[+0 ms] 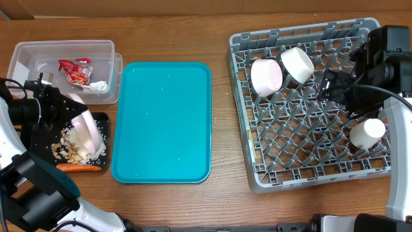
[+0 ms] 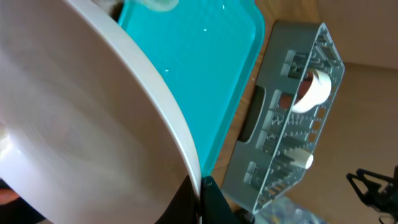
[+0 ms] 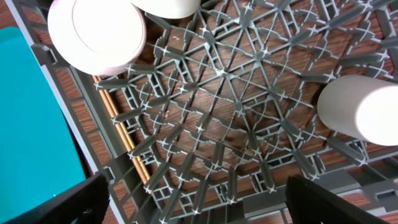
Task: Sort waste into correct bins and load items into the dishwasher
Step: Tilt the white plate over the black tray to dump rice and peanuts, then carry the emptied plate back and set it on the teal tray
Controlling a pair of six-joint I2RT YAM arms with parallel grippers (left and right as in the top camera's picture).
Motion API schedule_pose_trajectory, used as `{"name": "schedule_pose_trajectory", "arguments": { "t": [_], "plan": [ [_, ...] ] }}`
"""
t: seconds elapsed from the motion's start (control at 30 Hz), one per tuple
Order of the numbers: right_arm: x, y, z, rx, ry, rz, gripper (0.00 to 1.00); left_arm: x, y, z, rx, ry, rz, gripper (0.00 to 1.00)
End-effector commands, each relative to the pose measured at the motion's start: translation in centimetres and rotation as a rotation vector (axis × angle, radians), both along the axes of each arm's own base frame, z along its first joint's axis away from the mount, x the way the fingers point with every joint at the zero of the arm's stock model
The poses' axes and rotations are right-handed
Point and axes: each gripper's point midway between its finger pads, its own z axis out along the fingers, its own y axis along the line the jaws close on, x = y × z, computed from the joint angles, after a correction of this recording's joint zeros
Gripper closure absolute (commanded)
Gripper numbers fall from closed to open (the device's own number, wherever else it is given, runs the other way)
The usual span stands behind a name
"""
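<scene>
Grips plate (image 1: 85, 131) with closed left gripper (image 1: 68, 115), dumping scraps (image 1: 76, 149) into black tray (image 1: 102, 122); holds right gripper (image 1: 331, 84) wide open, empty. Next, probably: plate onto blue tray.

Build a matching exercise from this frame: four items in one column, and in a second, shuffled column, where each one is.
Column A
1. red wrapper
2. plate
3. small cup
4. carrot

Column B
a. lying in the grey rack, toward its right side
b. at the near edge of the black tray
c. inside the clear tub
d. tilted over the food scraps, held by the left gripper

Pairs: 1-c, 2-d, 3-a, 4-b
</scene>
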Motion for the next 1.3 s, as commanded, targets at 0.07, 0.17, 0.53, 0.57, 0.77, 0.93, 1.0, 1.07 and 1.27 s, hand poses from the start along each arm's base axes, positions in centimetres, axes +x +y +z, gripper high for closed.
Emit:
{"name": "schedule_pose_trajectory", "arguments": {
  "t": [0.07, 0.17, 0.53, 0.57, 0.77, 0.93, 1.0, 1.07, 1.27],
  "plan": [
    [0.0, -0.1, 0.1, -0.011, -0.001, 0.005, 0.07, 0.8, 0.1, 1.2, 0.014, -0.079, -0.013, 0.96],
    [-0.1, -0.1, 0.1, -0.011, 0.001, 0.006, 0.07, 0.5, -0.4, 1.4, -0.032, -0.051, 0.002, 0.96],
    [-0.1, -0.1, 0.0, -0.011, 0.002, 0.006, 0.07, 0.7, -0.1, 1.1, -0.017, -0.043, 0.017, 0.96],
    [-0.1, -0.1, 0.0, -0.011, 0.002, 0.006, 0.07, 0.5, -0.5, 1.5, -0.027, -0.076, -0.018, 0.96],
    [-0.1, -0.1, 0.0, -0.011, 0.002, 0.006, 0.07, 0.8, -0.4, 1.1, -0.006, -0.108, -0.056, 0.96],
    [0.0, -0.1, 0.1, -0.011, 0.0, 0.005, 0.07, 0.2, -3.0, 3.1, -0.114, -0.16, -0.112, 0.96],
    [0.1, -0.1, 0.1, -0.012, -0.006, 0.005, 0.07, 0.4, -4.6, 3.8, -0.115, -0.183, -0.155, 0.96],
    [0.0, -0.1, 0.1, -0.011, -0.003, 0.005, 0.07, 0.2, -7.6, 4.8, -0.086, -0.205, -0.25, 0.96],
    [0.0, -0.1, 0.1, -0.01, -0.001, 0.005, 0.06, 1.9, -16.6, 1.8, 0.198, -0.096, -0.493, 0.96]
  ]
}}
